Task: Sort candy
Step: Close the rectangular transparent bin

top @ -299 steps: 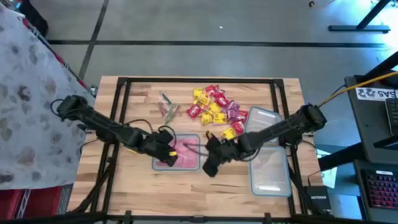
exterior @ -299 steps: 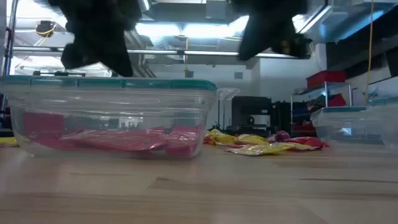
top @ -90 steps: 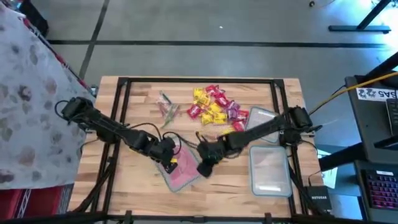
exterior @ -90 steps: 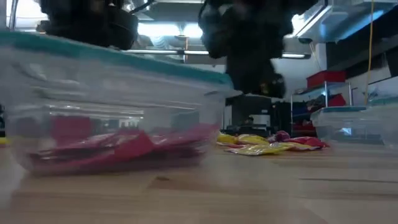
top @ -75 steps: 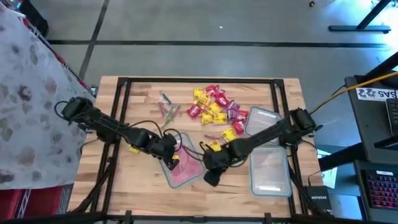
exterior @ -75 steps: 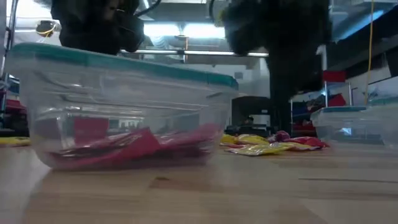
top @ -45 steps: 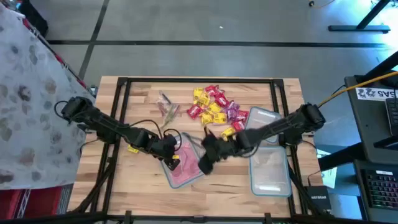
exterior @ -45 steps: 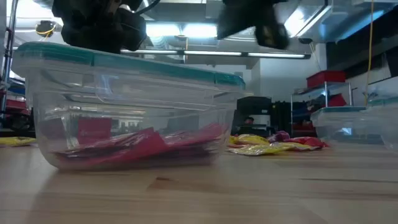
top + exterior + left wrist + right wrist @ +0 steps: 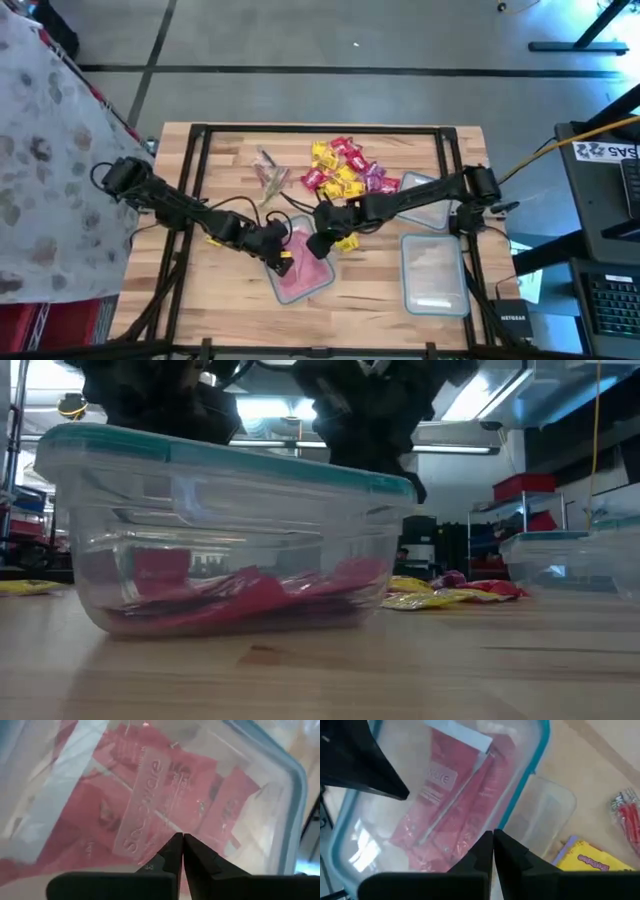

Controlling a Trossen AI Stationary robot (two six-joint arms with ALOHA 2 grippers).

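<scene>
Pale wooden table (image 9: 220, 290) is carrying everything; left gripper (image 9: 280, 257), fingers pressed together and empty, is hovering over the clear teal-rimmed plastic container (image 9: 300, 265) of red wrapped candy (image 9: 165, 790); right gripper (image 9: 318, 243), likewise closed, is hanging beside it; loose yellow, red and purple candy pile (image 9: 345, 170) is lying just beyond.

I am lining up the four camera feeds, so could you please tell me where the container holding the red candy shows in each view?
High view: the container lies low at table centre, between both grippers.
Low view: it fills the left foreground.
Left wrist view: it fills the picture.
Right wrist view: it takes up the picture's left and middle.
Shared landmark: its teal rim, with red candy inside.
</scene>
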